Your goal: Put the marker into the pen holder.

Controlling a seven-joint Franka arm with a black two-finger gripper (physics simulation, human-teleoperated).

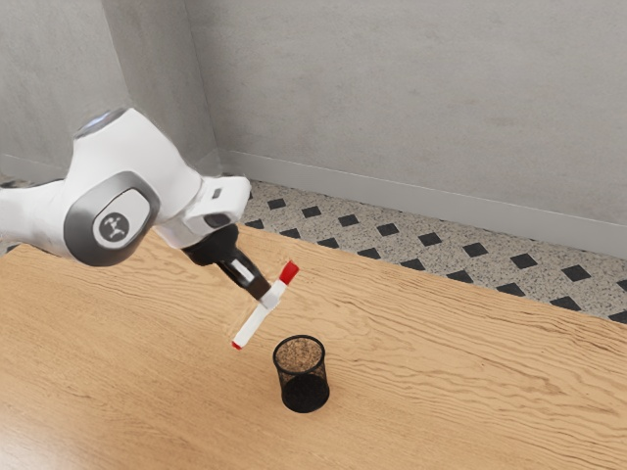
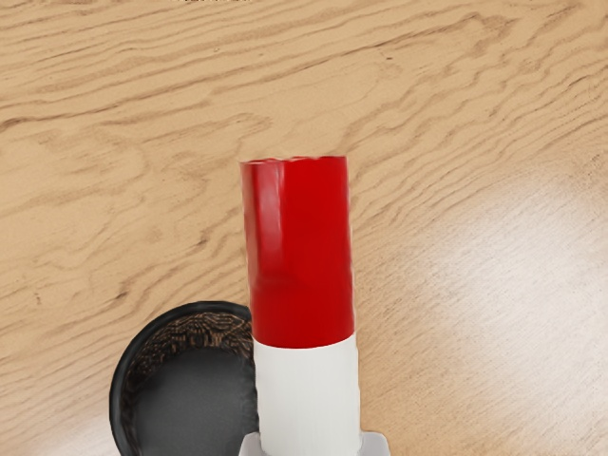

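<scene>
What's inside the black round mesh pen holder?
Nothing in the part I can see: the bare dark bottom and inner wall of the pen holder. In the wrist view, the white marker with the red cap covers one side of the interior, so that part can't be checked there.

So the counter (image 1: 441, 362) looks like wood with wavy grain, kinda shiny where the light hits. Pen holder's (image 1: 304, 377) a black mesh thing, looks like metal. Marker (image 1: 259, 321) seems plastic, smooth, with a pretty glossy red cap (image 2: 299, 252). Floor's (image 1: 353, 235) speckled like stone, and the wall (image 1: 411, 98) looks matt, concrete-ish.
</scene>
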